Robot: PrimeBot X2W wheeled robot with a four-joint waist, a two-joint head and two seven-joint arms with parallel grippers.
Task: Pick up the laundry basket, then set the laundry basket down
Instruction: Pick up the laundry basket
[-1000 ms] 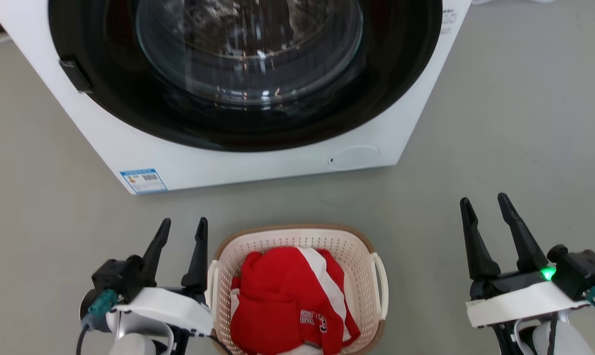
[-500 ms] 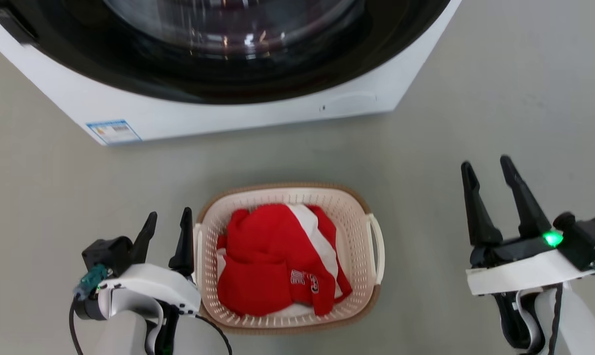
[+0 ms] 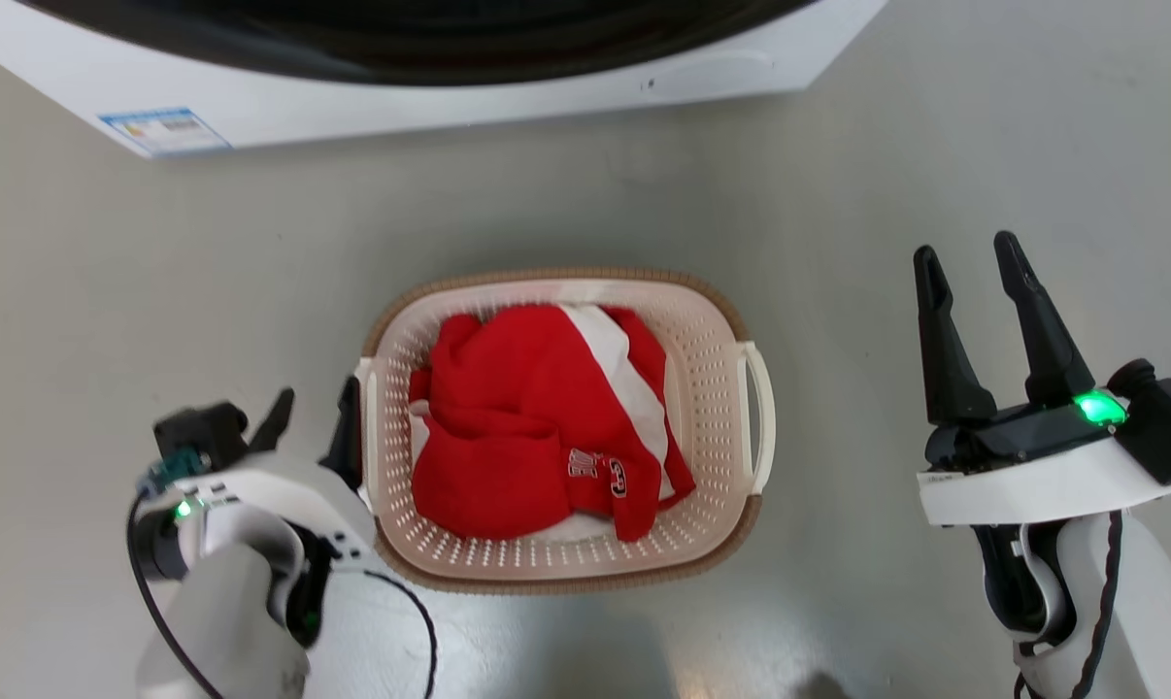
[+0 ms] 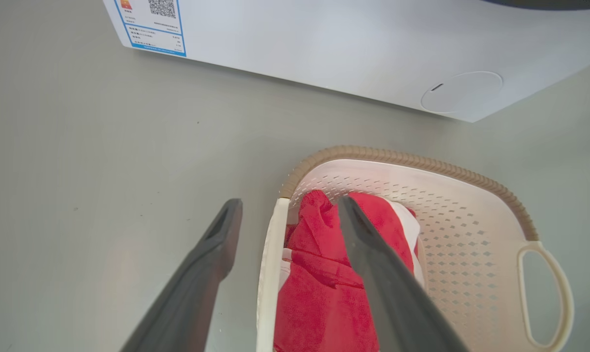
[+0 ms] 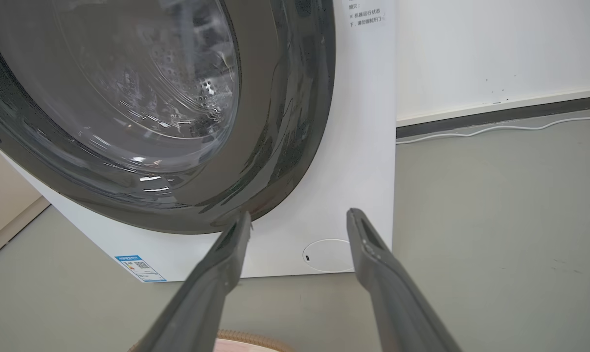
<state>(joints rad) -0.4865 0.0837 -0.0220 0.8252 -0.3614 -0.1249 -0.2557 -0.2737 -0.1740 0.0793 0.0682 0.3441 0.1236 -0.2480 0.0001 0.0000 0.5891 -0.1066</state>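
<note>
Left gripper: jaws spread wide, holding nothing. In the left wrist view they straddle the basket's left handle, one finger outside the wall and the other over the red garment inside. I cannot tell how high the fingers hang above that handle, or whether one brushes it.

Right gripper: also spread and empty, well off the basket's right handle, fingers aimed past the basket's far side.

The basket sits flat on the floor, between the two grippers, with the washer beyond its far rim.

It should be light: thin perforated plastic, loaded with soft cloth. The walls look stiff enough to keep shape, though they would likely flex under a squeeze, and the smooth plastic may slip in a pinch. The two loop handles are the sound places to take hold, one per gripper; lifted by one side alone it would probably tip and spill the cloth.

The left wrist covers the basket's near left corner in the head view. White cloth shows under the red, and how much lies beneath is hidden. The washer is cut off above the basket's far side. The right wrist view catches just a sliver of tan rim
</note>
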